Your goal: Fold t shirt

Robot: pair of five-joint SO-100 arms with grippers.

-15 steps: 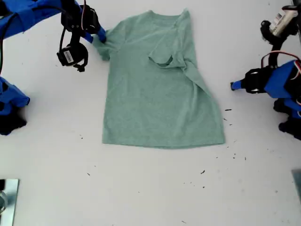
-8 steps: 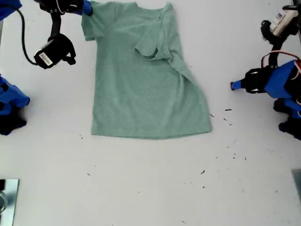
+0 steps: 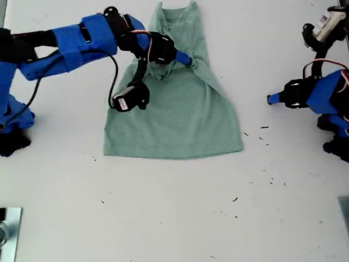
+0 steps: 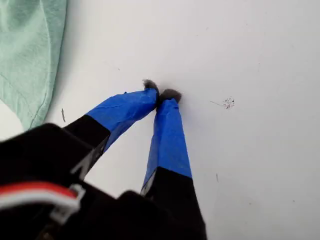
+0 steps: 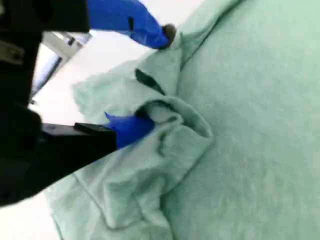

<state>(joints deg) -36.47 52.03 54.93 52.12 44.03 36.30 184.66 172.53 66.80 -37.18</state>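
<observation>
White tabletop (image 3: 174, 218) is filling every view, and small dark specks (image 3: 264, 127) are lying scattered over it toward the exterior view's right and lower middle. Lying on it at the upper middle of the exterior view is the t shirt (image 3: 180, 117), pale sage green, its hem running straight across nearest the camera and its upper part bunching into folds and narrowing toward the collar at the top edge. Reaching in from the exterior view's left is the second arm (image 3: 71, 43), blue with black joints, stretching over the shirt's upper part and covering some of the cloth there; a black cable is looping down from it to a small black camera module (image 3: 130, 98) that is hanging over the shirt. My second gripper (image 3: 185, 59) is sitting at the crumpled cloth, and in the second wrist view (image 5: 150, 80) its blue fingers are clamping a gathered ridge of the fabric between them. At the exterior view's right, well apart from the shirt, the first arm (image 3: 327, 93) is resting low, and my first gripper (image 3: 271, 99) is pointing toward the shirt; the first wrist view (image 4: 162, 95) is showing its two blue taped fingers meeting at their dark tips over bare table, pinching nothing, with a corner of the shirt (image 4: 30, 55) lying off to one side. Another metal object (image 3: 8, 229) is just showing at the exterior view's lower left edge.
</observation>
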